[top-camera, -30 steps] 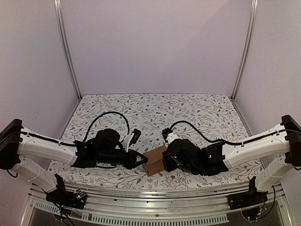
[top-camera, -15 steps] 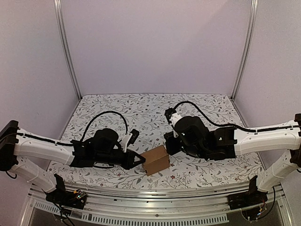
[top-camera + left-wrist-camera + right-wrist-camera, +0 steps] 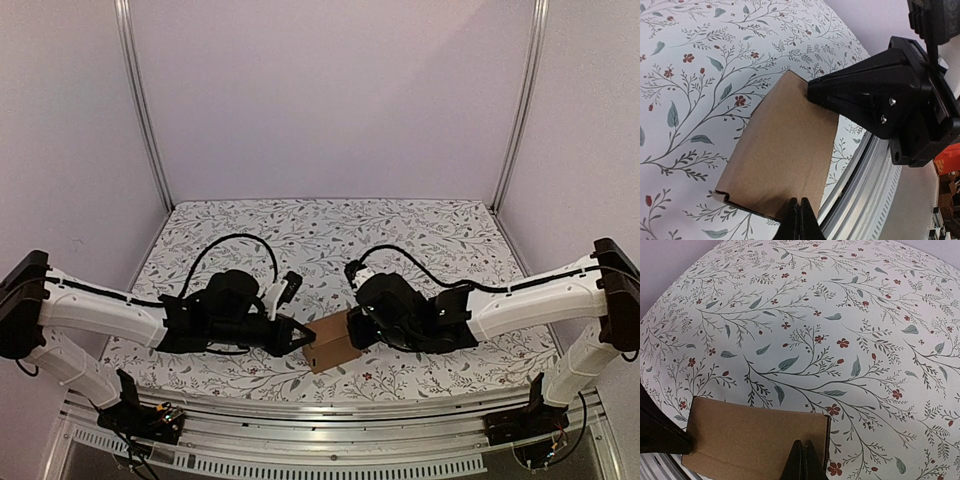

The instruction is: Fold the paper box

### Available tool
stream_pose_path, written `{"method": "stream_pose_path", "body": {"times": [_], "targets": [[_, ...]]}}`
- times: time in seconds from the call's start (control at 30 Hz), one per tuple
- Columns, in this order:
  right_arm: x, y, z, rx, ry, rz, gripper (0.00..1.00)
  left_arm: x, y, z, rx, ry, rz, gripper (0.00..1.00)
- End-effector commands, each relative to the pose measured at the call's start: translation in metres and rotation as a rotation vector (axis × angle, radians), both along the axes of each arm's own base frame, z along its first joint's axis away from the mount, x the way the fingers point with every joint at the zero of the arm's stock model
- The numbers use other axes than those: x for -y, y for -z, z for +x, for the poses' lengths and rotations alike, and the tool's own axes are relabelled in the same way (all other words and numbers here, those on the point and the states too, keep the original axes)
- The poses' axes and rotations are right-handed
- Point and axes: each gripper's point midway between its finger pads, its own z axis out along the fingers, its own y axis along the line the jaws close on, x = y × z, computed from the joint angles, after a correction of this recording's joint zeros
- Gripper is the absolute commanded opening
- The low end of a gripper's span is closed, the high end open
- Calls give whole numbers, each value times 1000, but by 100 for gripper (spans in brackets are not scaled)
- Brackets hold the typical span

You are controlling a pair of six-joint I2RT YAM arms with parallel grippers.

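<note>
The paper box [image 3: 333, 343] is a small closed brown cardboard box lying on the floral mat near the front edge. My left gripper [image 3: 303, 338] is shut, with its tip against the box's left end. In the left wrist view the closed fingertips [image 3: 799, 219] rest over the box's near edge [image 3: 785, 150]. My right gripper [image 3: 352, 327] is shut, with its tip on the box's right top. In the right wrist view its closed fingertips [image 3: 802, 458] lie on the box's top [image 3: 750, 440] near its right edge. Neither holds anything between its fingers.
The floral mat [image 3: 330, 240] covers the table. The metal front rail [image 3: 320, 410] runs just in front of the box and shows in the left wrist view [image 3: 865, 190]. Purple walls and upright frame posts [image 3: 145, 110] enclose the back and sides.
The right arm lifted up and back off the box, then came down again onto the box's right top. The left gripper stayed at the box's left end. The box barely shifted.
</note>
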Motion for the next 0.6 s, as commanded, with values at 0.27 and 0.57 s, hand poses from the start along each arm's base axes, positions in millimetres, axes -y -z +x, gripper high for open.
{"method": "stream_pose_path", "body": {"times": [0.27,0.57], "targets": [[15,17,-11,-76,24,26,0,-20,45,-4,-90,-9,162,0],[13,-25,-18,-29,-64,70,0,-4,6,3,-39,24,109,0]]}}
